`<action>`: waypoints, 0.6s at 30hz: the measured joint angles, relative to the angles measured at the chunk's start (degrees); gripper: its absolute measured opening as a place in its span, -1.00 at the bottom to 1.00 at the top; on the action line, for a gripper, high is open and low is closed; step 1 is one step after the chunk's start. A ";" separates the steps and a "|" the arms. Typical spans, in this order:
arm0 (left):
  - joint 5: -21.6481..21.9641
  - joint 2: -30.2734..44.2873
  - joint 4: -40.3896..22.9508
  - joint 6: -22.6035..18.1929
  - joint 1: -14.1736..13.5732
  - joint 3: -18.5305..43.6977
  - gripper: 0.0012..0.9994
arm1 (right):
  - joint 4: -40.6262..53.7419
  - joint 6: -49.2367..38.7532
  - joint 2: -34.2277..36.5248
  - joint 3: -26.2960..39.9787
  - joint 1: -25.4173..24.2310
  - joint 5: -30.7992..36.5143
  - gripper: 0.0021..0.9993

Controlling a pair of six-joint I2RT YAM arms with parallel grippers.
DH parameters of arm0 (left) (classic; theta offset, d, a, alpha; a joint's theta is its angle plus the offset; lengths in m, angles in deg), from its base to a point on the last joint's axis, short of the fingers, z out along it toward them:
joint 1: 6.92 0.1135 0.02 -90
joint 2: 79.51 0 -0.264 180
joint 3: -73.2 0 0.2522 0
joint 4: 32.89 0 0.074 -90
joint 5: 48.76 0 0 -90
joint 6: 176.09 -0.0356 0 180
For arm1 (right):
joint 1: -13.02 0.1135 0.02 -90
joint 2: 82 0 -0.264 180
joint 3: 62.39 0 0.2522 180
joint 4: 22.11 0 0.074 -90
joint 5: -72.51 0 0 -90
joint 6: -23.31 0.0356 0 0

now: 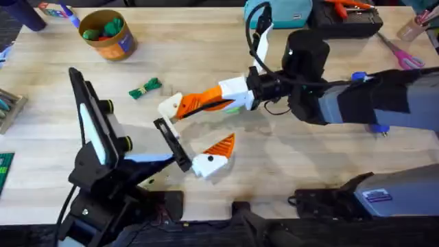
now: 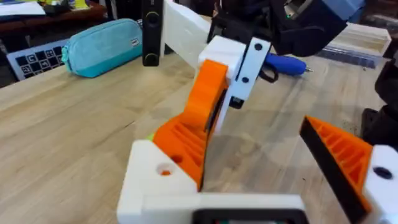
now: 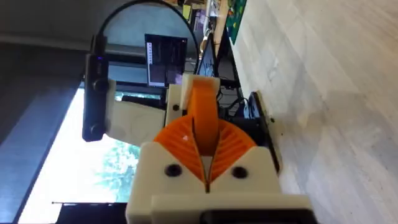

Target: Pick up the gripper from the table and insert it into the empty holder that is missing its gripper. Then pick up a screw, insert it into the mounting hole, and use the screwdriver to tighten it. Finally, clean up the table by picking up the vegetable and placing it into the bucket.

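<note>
My claw: my right claw [image 1: 184, 106] is pinched shut on the gripper [image 1: 168, 106], the small off-white piece.
Where the gripper is: up off the table [image 1: 274, 165], at my tips, just beside the top end of the holder [image 1: 173, 144].
The holder: the flat black bar on the other arm. It is tilted, with its bare end near me.
Other claw: it is open.
Step now: I think I am lining the gripper up to push it onto the bar.
Not done yet: the screw, the tightening and the clean-up.
Worry one: the piece could go in crooked. The bar is tilted, and if my wrist is not tilted the same way, it will jam.
Worry two: the piece could slip in my pads. I hold it by a small part, so a hard push could twist it.
Worry three: if I let go too soon, it could drop onto the table and roll away.
Worry four: the two arms are very close. A big move could bump the bar and knock it off line.
The vegetable: a little green one [image 1: 145, 87] lies on the table, near the holder. A dropped piece could land on it.
The bucket: the tan tub [image 1: 110, 34] is well apart, at the far left corner.
</note>
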 joint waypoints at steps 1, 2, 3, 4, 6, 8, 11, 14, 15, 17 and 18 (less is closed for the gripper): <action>-0.14 0.00 0.00 0.01 0.00 0.00 0.97 | -0.01 0.11 -0.05 0.01 0.37 0.56 -0.98; -0.32 0.00 0.00 0.09 0.00 0.00 0.97 | -0.02 0.22 -0.07 0.02 0.80 1.11 -0.98; -0.47 0.01 0.00 0.17 0.00 0.00 0.97 | -0.04 0.41 -0.07 0.02 1.26 1.57 -0.98; -0.63 0.01 -0.01 0.22 0.01 0.00 0.97 | -0.06 0.58 -0.07 0.02 1.68 1.92 -0.98; -1.37 0.00 -0.04 0.37 0.01 0.00 0.97 | -0.07 1.03 -0.07 0.02 2.27 2.22 -0.98; -2.12 0.01 -0.08 0.48 0.06 0.00 0.97 | -0.08 1.58 -0.07 0.02 2.58 2.38 -0.98; -3.43 0.00 -0.14 0.61 0.30 0.00 0.97 | -0.07 2.02 -0.07 0.02 2.64 2.46 -0.98; -4.48 0.00 -0.19 0.75 0.63 0.00 0.97 | 0.01 2.11 -0.08 0.02 2.81 2.98 -0.98; -4.70 0.00 -0.21 0.83 0.72 0.00 0.97 | 0.25 2.16 -0.14 0.02 2.91 3.31 -0.98; -4.79 0.00 -0.22 1.02 0.86 0.00 0.97 | 0.83 2.31 -0.46 0.02 3.23 4.29 -0.98; -4.78 0.00 -0.22 1.11 0.92 0.00 0.97 | 1.11 2.31 -0.64 0.02 3.46 4.97 -0.98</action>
